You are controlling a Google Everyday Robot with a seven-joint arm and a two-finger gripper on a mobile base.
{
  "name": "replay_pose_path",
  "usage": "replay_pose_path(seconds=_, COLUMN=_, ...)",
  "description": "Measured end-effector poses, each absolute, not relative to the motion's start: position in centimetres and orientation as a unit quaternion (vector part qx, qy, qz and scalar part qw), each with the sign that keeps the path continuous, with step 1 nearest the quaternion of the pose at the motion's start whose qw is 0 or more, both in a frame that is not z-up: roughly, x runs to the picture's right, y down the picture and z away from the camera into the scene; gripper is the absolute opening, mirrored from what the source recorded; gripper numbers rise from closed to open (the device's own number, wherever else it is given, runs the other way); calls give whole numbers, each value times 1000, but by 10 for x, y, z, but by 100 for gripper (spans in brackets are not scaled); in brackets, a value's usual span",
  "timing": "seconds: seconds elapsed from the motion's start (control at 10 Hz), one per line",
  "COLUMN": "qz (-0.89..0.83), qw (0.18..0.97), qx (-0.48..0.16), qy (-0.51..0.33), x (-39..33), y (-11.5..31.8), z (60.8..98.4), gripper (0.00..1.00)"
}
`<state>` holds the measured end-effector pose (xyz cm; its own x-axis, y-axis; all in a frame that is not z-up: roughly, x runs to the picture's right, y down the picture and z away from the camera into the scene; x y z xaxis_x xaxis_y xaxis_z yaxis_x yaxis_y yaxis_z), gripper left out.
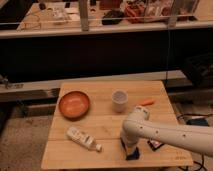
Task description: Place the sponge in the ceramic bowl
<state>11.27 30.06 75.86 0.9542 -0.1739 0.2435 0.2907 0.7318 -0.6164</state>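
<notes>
Surface: light wooden table (107, 125), plank top, standing on a grey floor. Behind it runs a long dark bench front with a pale rail along its base. The shelf above carries mixed clutter, too blurred to identify.

Items on table:
- Ceramic bowl (74, 104): orange-brown, far-left area, upright, nothing visible inside.
- White cup (119, 100): approx. centre, right of the bowl and apart from it.
- Thin orange stick (146, 103): lying flat just right of the cup.
- White bottle (82, 138): on its side, near-left, cap end pointing toward the front edge.
- Small dark red-and-black packet (155, 144): near-right, just beside the arm.

Robot: white arm (170, 134) enters from the lower right and bends down to the table's front edge. Gripper (131, 149) points down at front-centre, directly over the sponge (133, 156).

Sponge: dark blue block at the front edge, on or just off the wood; well apart from the bowl. It appears to touch the gripper, but the contact is obscured.

Grip state: cannot tell; the wrist blocks the view.
</notes>
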Motion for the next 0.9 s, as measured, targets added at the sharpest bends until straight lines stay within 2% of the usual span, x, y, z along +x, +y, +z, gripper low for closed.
replay_pose_path(seconds=0.1, qz=-127, qw=925, qx=-348, qy=-83, x=116, y=301, z=758, gripper=33)
replay_pose_path(seconds=0.3, qz=-131, qw=917, qx=-367, qy=-85, x=125, y=305, z=762, gripper=10)
replay_pose_path(seconds=0.4, qz=-134, qw=914, qx=-373, qy=-89, x=126, y=308, z=766, gripper=4)
replay_pose_path(seconds=0.5, qz=-135, qw=913, qx=-376, qy=-88, x=128, y=309, z=766, gripper=0)
replay_pose_path(seconds=0.9, qz=-134, qw=912, qx=-377, qy=-86, x=130, y=308, z=763, gripper=0)
